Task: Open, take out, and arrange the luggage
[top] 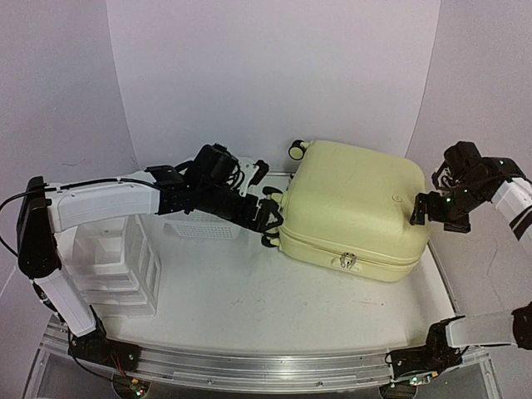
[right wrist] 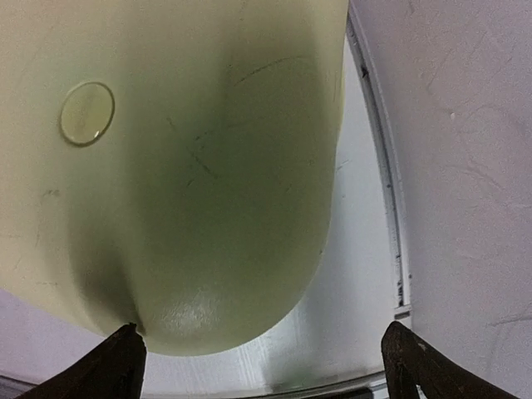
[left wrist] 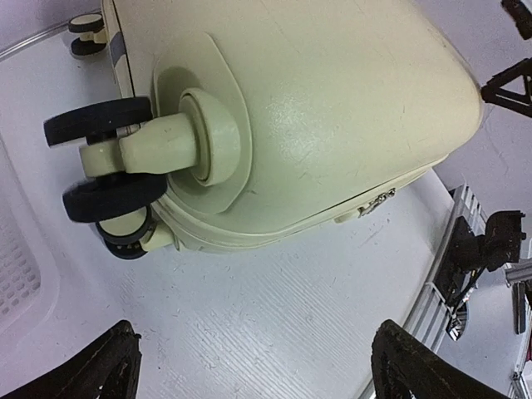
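Surface: white ribbed tabletop [top: 249, 307].
Luggage: large pale yellow hard-shell suitcase [top: 353, 208], zipped shut; round emblem [right wrist: 87, 112], unreadable.
Grippers: left gripper [top: 270, 216], right gripper [top: 420, 209], both spread wide, empty.

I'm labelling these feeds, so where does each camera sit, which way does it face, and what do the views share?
Top external: above and behind the bases, looking down on the table and the luggage; left arm and right arm show.
Left wrist: on the left arm, facing the luggage's wheels; left fingers at the bottom corners.
Right wrist: on the right arm, facing the luggage's smooth end; right fingers at the bottom corners.
Shared: all three show the luggage.
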Motion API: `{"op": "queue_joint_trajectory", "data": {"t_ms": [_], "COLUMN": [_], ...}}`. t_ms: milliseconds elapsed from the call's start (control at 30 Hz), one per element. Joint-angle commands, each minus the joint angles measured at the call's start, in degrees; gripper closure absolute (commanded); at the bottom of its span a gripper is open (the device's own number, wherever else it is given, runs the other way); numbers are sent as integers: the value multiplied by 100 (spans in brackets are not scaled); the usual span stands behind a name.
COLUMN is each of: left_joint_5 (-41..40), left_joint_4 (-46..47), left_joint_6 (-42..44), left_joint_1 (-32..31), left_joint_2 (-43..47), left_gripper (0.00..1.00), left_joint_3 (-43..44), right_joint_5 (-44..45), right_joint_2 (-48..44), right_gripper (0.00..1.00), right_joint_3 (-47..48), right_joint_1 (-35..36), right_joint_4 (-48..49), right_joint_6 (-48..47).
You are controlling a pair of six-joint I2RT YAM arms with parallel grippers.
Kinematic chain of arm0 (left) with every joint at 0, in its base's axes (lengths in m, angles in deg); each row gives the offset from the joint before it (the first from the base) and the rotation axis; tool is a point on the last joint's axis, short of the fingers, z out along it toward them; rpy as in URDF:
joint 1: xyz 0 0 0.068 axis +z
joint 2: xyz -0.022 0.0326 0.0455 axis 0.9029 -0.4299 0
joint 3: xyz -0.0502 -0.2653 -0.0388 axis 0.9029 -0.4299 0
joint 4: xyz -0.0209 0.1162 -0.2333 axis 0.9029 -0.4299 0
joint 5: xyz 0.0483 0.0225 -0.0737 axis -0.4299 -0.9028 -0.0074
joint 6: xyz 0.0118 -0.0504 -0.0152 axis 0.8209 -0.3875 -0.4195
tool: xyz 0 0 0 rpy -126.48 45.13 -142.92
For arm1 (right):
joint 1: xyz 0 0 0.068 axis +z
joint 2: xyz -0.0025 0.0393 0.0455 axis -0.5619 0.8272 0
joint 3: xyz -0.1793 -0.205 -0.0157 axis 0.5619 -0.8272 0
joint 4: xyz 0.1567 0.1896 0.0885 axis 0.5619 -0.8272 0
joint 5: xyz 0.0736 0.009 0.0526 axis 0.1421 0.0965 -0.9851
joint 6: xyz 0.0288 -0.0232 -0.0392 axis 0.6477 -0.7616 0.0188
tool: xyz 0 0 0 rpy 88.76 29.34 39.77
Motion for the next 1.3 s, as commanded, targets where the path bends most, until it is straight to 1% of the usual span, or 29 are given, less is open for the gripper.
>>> {"op": "queue_joint_trajectory", "data": {"t_ms": [0, 67, 167, 233, 300, 367, 433, 467, 500, 567, 633, 700, 767, 833, 867, 933, 1033, 1100, 1167, 1267], "left_joint_5": [-46, -28, -32, -75, -89, -72, -16, 28, 63, 124, -94, -534, -692, -511, -583, -847, -803, -849, -890, -710], "left_joint_4": [382, 383, 383, 376, 381, 392, 458, 531, 630, 896, 1143, 1684, 3069, 4659, 5174, 5631, 5698, 5942, 6452, 7368], "left_joint_6": [-35, -31, 14, 47, 93, 113, 93, 70, 43, -1, 22, 233, 687, 1156, 1285, 1623, 2195, 2553, 2925, 3419], "left_joint_1": [87, 86, 86, 86, 86, 91, 79, 71, 57, -16, -173, -443, -681, -705, -705, -697, -697, -696, -648, -564], "left_joint_2": [337, 341, 394, 438, 435, 421, 401, 408, 428, 479, 495, 565, 673, 681, 632, 327, -77, -335, -614, -1008], "left_gripper": [3, 2, 2, 2, 2, 2, 2, 2, 3, 4, 4, 4, 4, 6, 8, 13, 22, 29, 33, 36], "left_joint_3": [-79, -130, -230, -310, -385, -450, -548, -629, -714, -924, -1090, -1453, -2251, -3101, -3373, -3522, -3266, -3173, -3178, -3211], "right_joint_5": [-3165, -4281, -5025, -5360, -5646, -5395, -4878, -4659, -4473, -4255, -4052, -3884, -3769, -3733, -3723, -3706, -3687, -3685, -3669, -3638], "right_joint_2": [413, 640, 693, 616, 637, 719, 843, 888, 899, 846, 756, 718, 688, 620, 581, 503, 379, 311, 259, 157], "right_gripper": [2, 2, 2, 2, 2, 2, 2, 2, 2, 2, 2, 2, 2, 2, 2, 2, 2, 2, 2, 2], "right_joint_3": [146, 24, -217, -503, -791, -879, -725, -638, -586, -566, -606, -616, -632, -684, -708, -770, -866, -949, -1022, -1159], "right_joint_1": [-1373, -1778, -1810, -1791, -1621, -1106, -331, -80, 91, 177, 184, 180, 185, 185, 185, 182, 184, 181, 183, 181], "right_joint_4": [640, 930, 1382, 1968, 2626, 3012, 3051, 3055, 3062, 3064, 3010, 2820, 2653, 2613, 2589, 2565, 2538, 2528, 2528, 2517], "right_joint_6": [-296, -204, 57, 449, 928, 1198, 1195, 1196, 1225, 1287, 1199, 1006, 842, 787, 769, 748, 705, 679, 669, 643]}}
